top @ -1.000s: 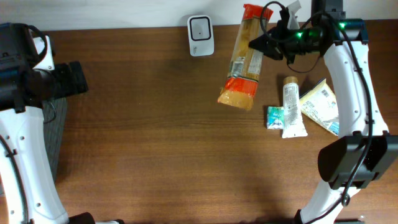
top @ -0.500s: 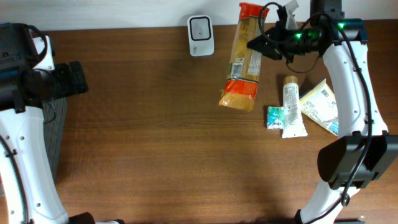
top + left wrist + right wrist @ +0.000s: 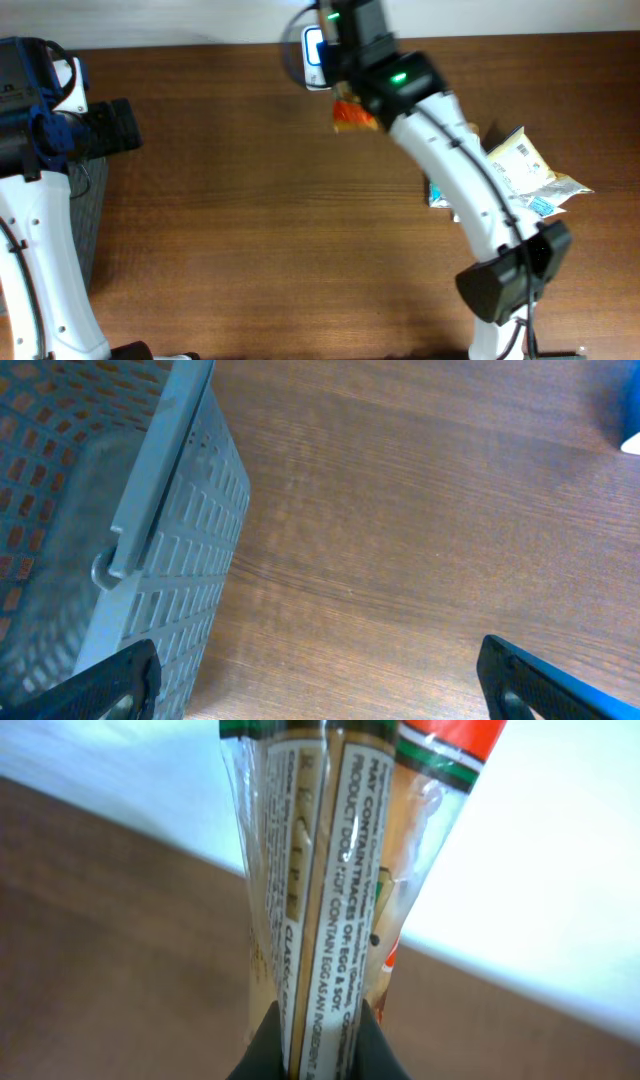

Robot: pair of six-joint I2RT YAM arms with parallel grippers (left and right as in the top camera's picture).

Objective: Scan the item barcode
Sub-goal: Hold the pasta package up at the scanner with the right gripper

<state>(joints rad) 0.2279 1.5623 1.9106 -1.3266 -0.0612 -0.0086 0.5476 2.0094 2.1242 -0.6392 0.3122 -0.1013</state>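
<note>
A long clear packet of pasta (image 3: 330, 870) with orange and green ends is pinched between the fingers of my right gripper (image 3: 315, 1025), which is shut on it. Its printed seam faces the right wrist camera. From overhead only an orange end of the packet (image 3: 352, 117) shows beneath the right arm. That arm reaches across to the white scanner (image 3: 312, 50) at the back edge and partly covers it. My left gripper (image 3: 320, 685) hangs open over bare wood at the far left (image 3: 115, 125), holding nothing.
A grey mesh basket (image 3: 150, 540) stands at the table's left edge (image 3: 90, 210). A yellow-and-white packet (image 3: 525, 165) and a small teal box (image 3: 437, 195) lie at the right, partly behind the right arm.
The right arm has swung left from the back right, carrying the pasta packet over to the scanner. The left arm has not moved.
</note>
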